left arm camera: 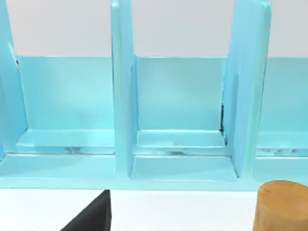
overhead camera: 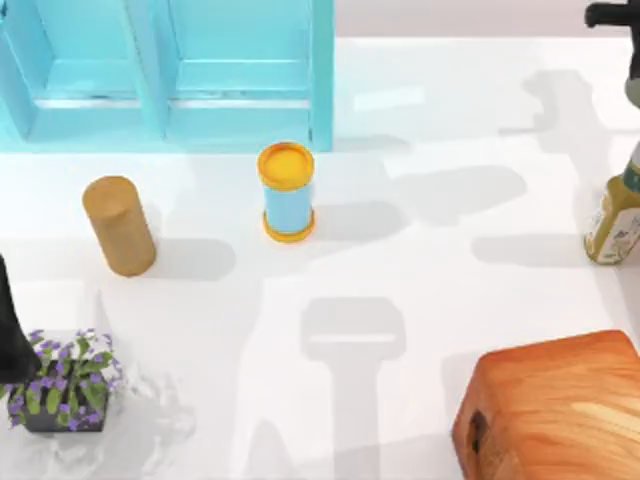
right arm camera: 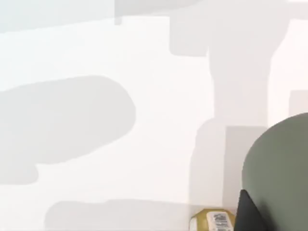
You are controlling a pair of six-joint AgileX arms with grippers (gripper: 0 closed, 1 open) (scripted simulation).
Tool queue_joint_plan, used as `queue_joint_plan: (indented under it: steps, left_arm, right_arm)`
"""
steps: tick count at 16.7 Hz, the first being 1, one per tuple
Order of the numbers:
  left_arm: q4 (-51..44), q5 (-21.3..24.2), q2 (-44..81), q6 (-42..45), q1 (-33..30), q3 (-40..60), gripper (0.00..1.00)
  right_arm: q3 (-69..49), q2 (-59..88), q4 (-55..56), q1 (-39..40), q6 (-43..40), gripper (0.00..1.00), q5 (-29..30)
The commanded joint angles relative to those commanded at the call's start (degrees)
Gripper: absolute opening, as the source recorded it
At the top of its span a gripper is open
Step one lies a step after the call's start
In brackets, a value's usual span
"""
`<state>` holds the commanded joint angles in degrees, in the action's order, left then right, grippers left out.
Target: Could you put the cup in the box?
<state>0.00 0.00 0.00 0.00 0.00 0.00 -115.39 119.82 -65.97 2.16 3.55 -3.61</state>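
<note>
White tabletop is spreading out under both arms. Right gripper [right arm camera: 260,204] is clamping the grey-green cup [right arm camera: 281,163], as I judge it, since the cup is hanging high over the table against one dark finger [right arm camera: 246,211], beyond the wooden box [overhead camera: 555,410] and above the labelled yellow bottle [overhead camera: 612,225]. The carrying step is under way. Next the cup is needing to travel over the box, which is looking closed. The blue can [overhead camera: 287,192] and the wooden cylinder [overhead camera: 120,225] are standing well apart from the box. Left arm [overhead camera: 10,335] is idling far from the box.
</note>
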Motion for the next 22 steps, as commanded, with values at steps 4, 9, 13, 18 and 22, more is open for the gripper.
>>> queue_joint_plan:
  steps: [4, 9, 13, 18, 22]
  left_arm:
    - [0.00, 0.00, 0.00, 0.00, 0.00, 0.00, 1.00]
    - [0.00, 0.00, 0.00, 0.00, 0.00, 0.00, 1.00]
    - [0.00, 0.00, 0.00, 0.00, 0.00, 0.00, 1.00]
    - [0.00, 0.00, 0.00, 0.00, 0.00, 0.00, 1.00]
    - [0.00, 0.00, 0.00, 0.00, 0.00, 0.00, 1.00]
  right_arm:
    - [8.00, -14.02, -3.12, -10.54, -10.67, 0.00, -1.81]
    - [19.55, -19.94, -8.30, -20.60, -20.89, 0.00, -0.69]
    - [25.64, -20.84, -10.31, -23.95, -24.39, 0.00, 0.74]
    - [25.85, -20.63, -10.25, -23.83, -24.45, 0.00, 0.84]
    - [29.83, -20.18, -6.07, -24.20, -24.76, 0.00, 0.84]
